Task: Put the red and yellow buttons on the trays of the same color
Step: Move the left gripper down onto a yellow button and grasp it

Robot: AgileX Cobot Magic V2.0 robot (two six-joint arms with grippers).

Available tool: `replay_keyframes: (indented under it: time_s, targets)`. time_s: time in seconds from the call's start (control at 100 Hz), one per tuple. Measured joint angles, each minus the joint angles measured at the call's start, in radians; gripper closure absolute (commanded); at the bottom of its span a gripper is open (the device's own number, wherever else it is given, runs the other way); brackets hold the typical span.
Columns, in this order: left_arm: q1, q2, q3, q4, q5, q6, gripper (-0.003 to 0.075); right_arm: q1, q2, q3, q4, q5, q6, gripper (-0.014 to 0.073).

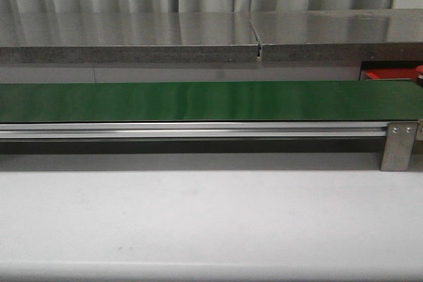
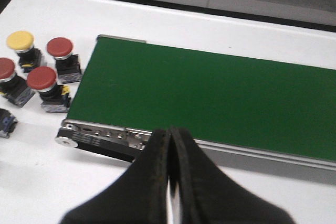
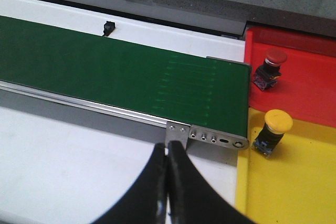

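Note:
In the left wrist view, one yellow button [image 2: 21, 40] and three red buttons [image 2: 59, 47] [image 2: 41, 78] [image 2: 6, 68] stand on the white table beside the end of the green conveyor belt [image 2: 210, 98]. My left gripper [image 2: 170, 132] is shut and empty, hanging over the belt's near rail. In the right wrist view, a red button [image 3: 274, 57] sits on the red tray [image 3: 310, 87] and a yellow button [image 3: 277, 121] on the yellow tray [image 3: 294, 182]. My right gripper [image 3: 168, 148] is shut and empty near the belt's bracket. Neither gripper shows in the front view.
The green belt [image 1: 198, 100] runs across the front view with its aluminium rail [image 1: 192, 130] and a bracket [image 1: 398, 144]. A grey ledge [image 1: 132, 51] lies behind. A small dark part [image 2: 5, 121] sits near the buttons, and a black sensor [image 3: 108, 27] behind the belt.

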Motion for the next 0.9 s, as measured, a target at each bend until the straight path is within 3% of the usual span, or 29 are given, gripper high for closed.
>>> replay_keyframes:
  time_s: [0.52,0.63,0.81,0.9]
  targets:
    - [0.326,0.3,-0.207,-0.037,0.156,0.014,0.0721,0.0,0.0,0.0,0.0,0.0,0.0,0.0669]
    - [0.389,0.384,-0.259,-0.037,0.202,0.016,0.058,0.0,0.0,0.0,0.0,0.0,-0.002,0.0669]
    - [0.493,0.514,-0.325,-0.037,0.255,0.016,0.0158,0.0,0.0,0.0,0.0,0.0,-0.002,0.0669]
    - [0.536,0.573,-0.346,-0.037,0.264,0.017,0.0096,0.0,0.0,0.0,0.0,0.0,-0.002,0.0669]
